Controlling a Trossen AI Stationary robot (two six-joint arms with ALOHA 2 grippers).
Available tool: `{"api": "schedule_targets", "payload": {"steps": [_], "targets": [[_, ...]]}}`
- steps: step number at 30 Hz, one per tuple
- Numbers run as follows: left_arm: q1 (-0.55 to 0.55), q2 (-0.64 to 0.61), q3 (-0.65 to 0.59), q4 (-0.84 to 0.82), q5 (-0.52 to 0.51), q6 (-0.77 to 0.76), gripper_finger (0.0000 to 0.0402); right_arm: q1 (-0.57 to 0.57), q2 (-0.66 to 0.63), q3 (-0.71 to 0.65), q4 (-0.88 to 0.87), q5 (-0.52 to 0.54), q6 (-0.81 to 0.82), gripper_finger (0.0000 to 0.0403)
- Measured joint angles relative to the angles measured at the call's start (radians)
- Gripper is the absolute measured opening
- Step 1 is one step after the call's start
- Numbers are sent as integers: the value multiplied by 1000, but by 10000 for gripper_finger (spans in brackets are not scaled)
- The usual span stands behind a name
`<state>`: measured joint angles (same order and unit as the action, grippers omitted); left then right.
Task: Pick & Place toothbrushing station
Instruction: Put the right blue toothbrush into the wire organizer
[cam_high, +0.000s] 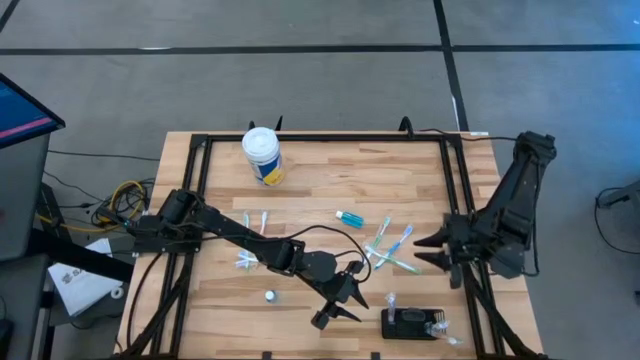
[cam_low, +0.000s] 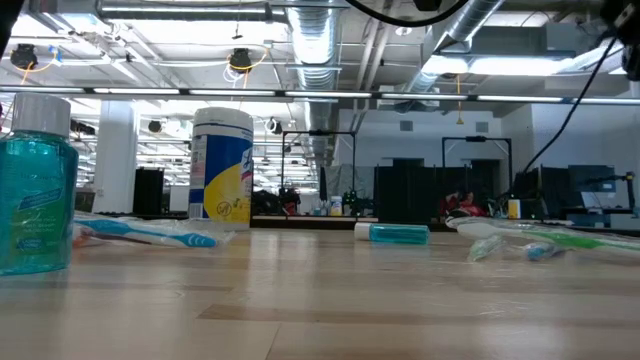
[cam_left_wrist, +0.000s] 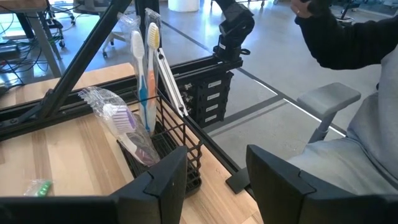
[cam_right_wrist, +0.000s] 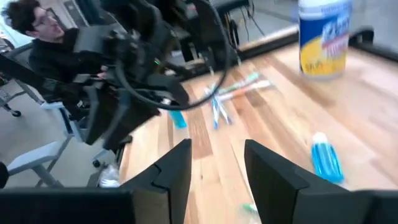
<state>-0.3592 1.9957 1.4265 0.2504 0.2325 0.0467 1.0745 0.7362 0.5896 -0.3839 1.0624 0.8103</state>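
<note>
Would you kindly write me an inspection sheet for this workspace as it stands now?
Surface: wooden table inside a black frame.
Job's things: black station near the front edge, brushes standing in it.
Clutter: wipes tub at the back; loose toothbrushes mid-table; blue tube; mouthwash bottle in the low view.
Grippers: left gripper open, beside the station; right gripper open, by the right edge.
Cables: a cable looped along the left arm; yellow wires off the table's left.
Surroundings: a seated person beyond the table.
</note>
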Motion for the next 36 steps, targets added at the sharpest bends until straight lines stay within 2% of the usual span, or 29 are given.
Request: {"api": "schedule_targets", "payload": {"steps": [19,23,36], "targets": [[0,0,0,0,0,-1,159,-341,-5,0,-282,-350,378,131],[0,0,0,-1,0,-2,159,-405,-2,0,-379,-406,517,131],[0,0,0,-4,0,-3,159,-526,87,0,-578,-590,772,131]]}}
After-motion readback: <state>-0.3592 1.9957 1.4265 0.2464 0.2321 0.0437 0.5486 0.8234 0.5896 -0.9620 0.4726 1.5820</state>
